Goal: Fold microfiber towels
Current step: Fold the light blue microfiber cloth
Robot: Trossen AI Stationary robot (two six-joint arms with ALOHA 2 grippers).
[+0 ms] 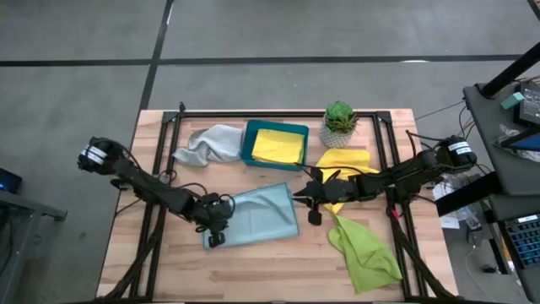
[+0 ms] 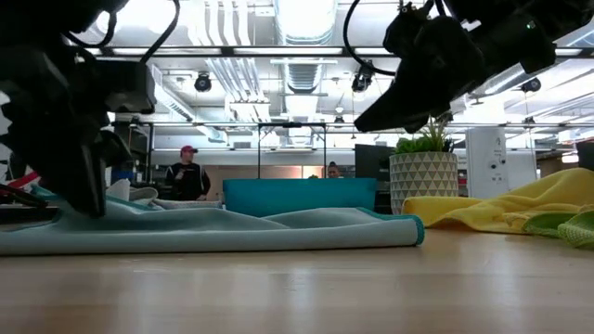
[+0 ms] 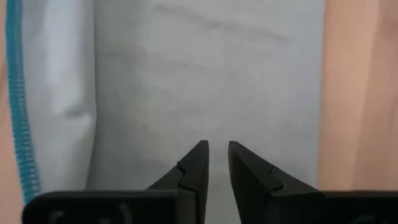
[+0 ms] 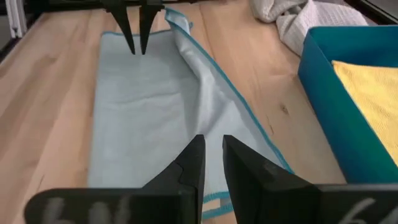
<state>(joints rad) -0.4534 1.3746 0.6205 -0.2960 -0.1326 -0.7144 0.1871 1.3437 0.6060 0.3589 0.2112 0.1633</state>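
A light blue towel (image 1: 253, 218) lies flat on the wooden table, with one long edge turned over in a ridge (image 4: 199, 81). My left gripper (image 1: 216, 239) points down at the towel's left end (image 3: 205, 74), its fingers a narrow gap apart with nothing between them. My right gripper (image 1: 314, 218) hangs above the table just off the towel's right end (image 4: 213, 140), also narrowly open and empty. A yellow towel (image 1: 278, 145) lies in the teal tray (image 1: 247, 143). A second yellow towel (image 1: 344, 160), a lime green towel (image 1: 364, 249) and a pale grey towel (image 1: 211, 143) lie loose. My left gripper comes from above, pointing down. Its fingertips (image 2: 93, 199) stand right at the surface of the blue towel's left end. I cannot tell whether they touch it. No cloth is between them.
A small potted plant (image 1: 339, 125) stands at the far edge, right of the tray. The second yellow towel lies under my right arm, and the green towel lies at the near right. Bare wood (image 1: 278, 270) shows along the near edge. People show in the room beyond the table (image 2: 188, 176).
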